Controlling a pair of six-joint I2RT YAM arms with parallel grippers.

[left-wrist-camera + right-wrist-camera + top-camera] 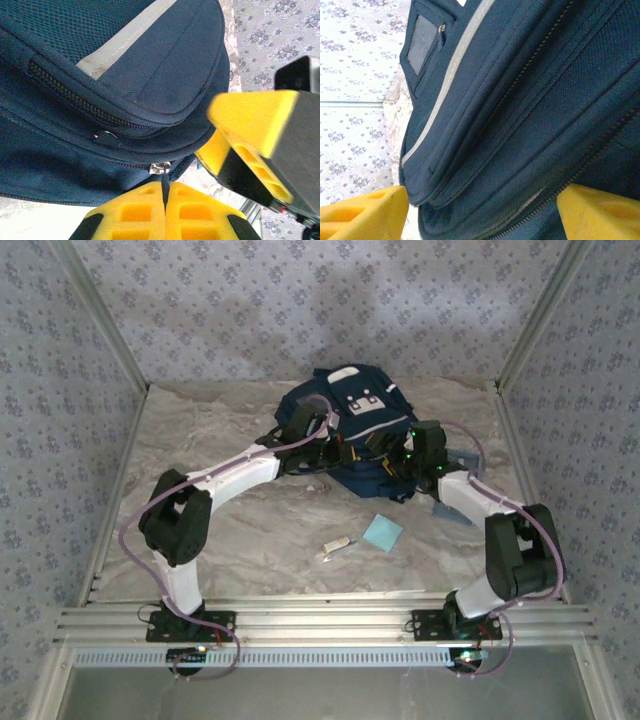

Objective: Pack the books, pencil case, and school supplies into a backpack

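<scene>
**ZIP OPENING IN HAND: NOTHING PACKED YET**

Nearest the left wrist lens, the left gripper [165,194] is seen with its yellow pads pressed together, pinching the zip pull [161,170] of the backpack [350,415]. The slider sits on the lower zip line, and the teeth to its left are seen closed. A second zip line above it is also closed.

The backpack lies at the far middle of the table [250,540], with both arms reaching in to its near edge. The right gripper [482,220] is set with its jaws wide apart, one pad on either side of the pack's seamed edge, and nothing is gripped between them. Whether the pads touch the fabric cannot be told.

Nearer the arm bases, well apart from the pack, the light-blue pad [382,532] and the white stick [336,547] lie just beside one another on the bare table.

The step in hand is judged to be the opening of a compartment. For the next move, the pack would have to be held steady by the right gripper while the pull is drawn along the track. Unless it is braced, the soft pack is likely to be dragged rather than unzipped.
</scene>
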